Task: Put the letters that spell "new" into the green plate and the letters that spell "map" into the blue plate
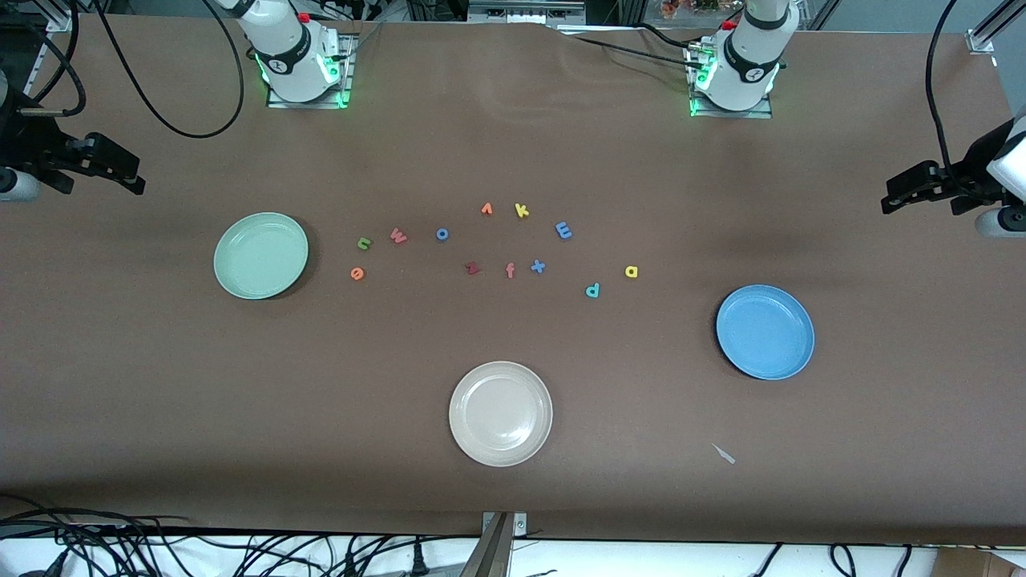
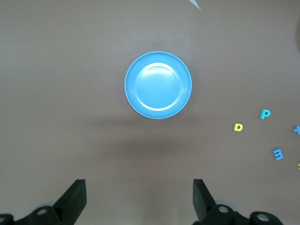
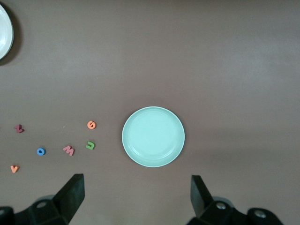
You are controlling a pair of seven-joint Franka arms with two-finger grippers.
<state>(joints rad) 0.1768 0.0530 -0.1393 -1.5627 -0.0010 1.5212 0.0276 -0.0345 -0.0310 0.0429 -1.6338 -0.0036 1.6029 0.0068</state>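
Observation:
The green plate (image 1: 260, 255) (image 3: 153, 136) lies toward the right arm's end of the table. Beside it are the green "n" (image 1: 364, 243) (image 3: 90, 145), salmon "w" (image 1: 398, 235) (image 3: 69, 150) and orange "e" (image 1: 357, 273) (image 3: 91, 124). The blue plate (image 1: 765, 331) (image 2: 158, 85) lies toward the left arm's end, with the blue "m" (image 1: 563, 230) (image 2: 278, 153), yellow "a" (image 1: 632, 272) (image 2: 238, 127) and teal "p" (image 1: 592, 289) (image 2: 265, 114) close by. My left gripper (image 2: 139, 197) (image 1: 894, 196) hangs open and empty high over bare table by the blue plate. My right gripper (image 3: 137, 194) (image 1: 132, 172) hangs open and empty high by the green plate.
A cream plate (image 1: 501, 413) sits nearest the front camera, mid-table. Other letters lie in the middle: blue "o" (image 1: 442, 234), orange "v" (image 1: 486, 209), yellow "k" (image 1: 522, 210), dark red "z" (image 1: 472, 268), salmon "f" (image 1: 510, 270), blue "x" (image 1: 538, 266). A small white scrap (image 1: 724, 453) lies near the blue plate.

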